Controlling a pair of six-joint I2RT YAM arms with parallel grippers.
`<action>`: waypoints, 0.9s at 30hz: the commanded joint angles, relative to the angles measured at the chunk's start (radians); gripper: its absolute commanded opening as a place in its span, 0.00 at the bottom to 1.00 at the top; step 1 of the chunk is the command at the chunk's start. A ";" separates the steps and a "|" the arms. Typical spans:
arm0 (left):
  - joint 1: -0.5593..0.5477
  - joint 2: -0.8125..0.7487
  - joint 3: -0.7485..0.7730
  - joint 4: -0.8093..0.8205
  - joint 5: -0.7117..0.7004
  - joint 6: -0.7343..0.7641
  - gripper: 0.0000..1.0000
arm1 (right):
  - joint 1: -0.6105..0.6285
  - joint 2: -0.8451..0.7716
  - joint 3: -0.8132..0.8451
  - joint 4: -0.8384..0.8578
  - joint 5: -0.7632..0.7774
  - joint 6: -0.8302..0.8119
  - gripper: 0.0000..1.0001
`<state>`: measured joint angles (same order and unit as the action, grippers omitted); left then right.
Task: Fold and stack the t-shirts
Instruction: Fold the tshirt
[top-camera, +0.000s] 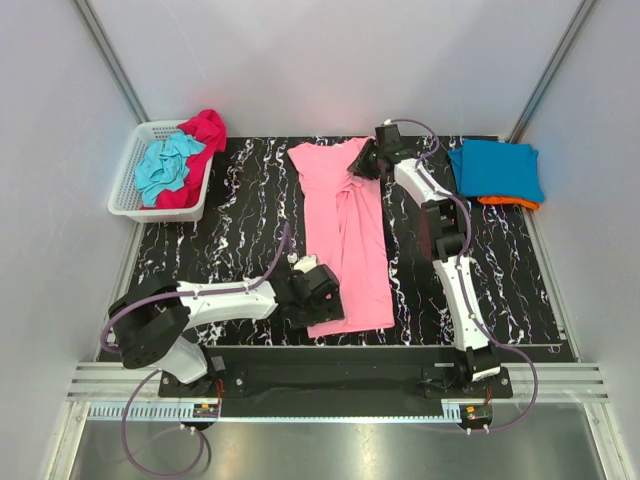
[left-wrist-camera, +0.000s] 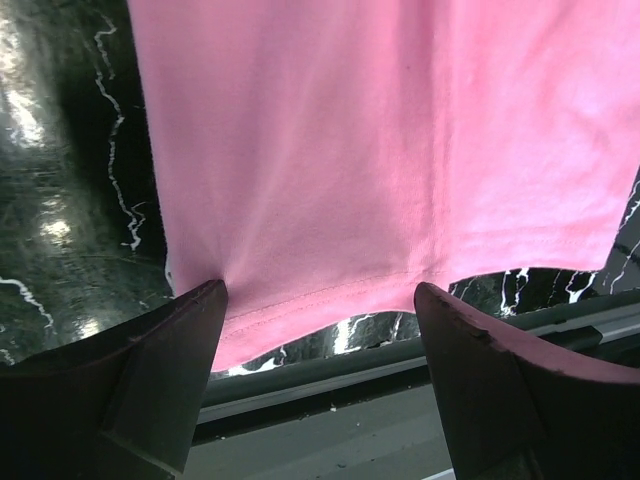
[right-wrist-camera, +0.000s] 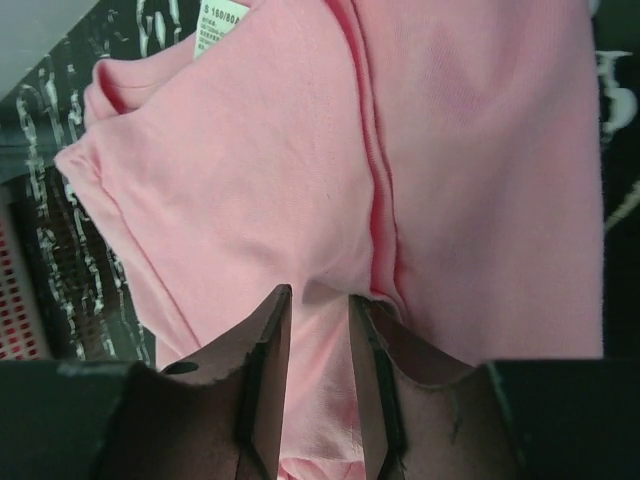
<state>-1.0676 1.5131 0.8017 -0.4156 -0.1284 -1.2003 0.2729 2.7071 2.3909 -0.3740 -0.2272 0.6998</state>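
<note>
Bright, even overhead light, faint soft-edged shadows, white glare patches on the glossy table (left-wrist-camera: 50, 225), left claw (left-wrist-camera: 320, 300) dark and blurred up close, overhead view sharp throughout.

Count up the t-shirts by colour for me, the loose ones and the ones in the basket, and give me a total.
pink t-shirt, laid out flat: 1
blue t-shirt, folded: 1
orange t-shirt, under the blue one: 1
light blue t-shirt, in the basket: 1
magenta t-shirt, in the basket: 1
Total: 5
</note>
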 joint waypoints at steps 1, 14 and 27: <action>0.008 -0.008 -0.053 -0.149 -0.010 0.008 0.85 | -0.011 -0.062 -0.042 -0.117 0.187 -0.085 0.38; 0.031 -0.093 0.011 -0.149 -0.057 0.110 0.86 | 0.014 -0.113 0.034 -0.120 0.037 -0.193 0.50; 0.095 -0.320 0.022 -0.166 -0.128 0.130 0.89 | 0.015 -0.905 -0.788 -0.100 0.287 -0.298 0.96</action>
<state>-0.9958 1.2415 0.8425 -0.5774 -0.2092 -1.0550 0.2832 2.0506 1.8549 -0.4965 -0.0330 0.4145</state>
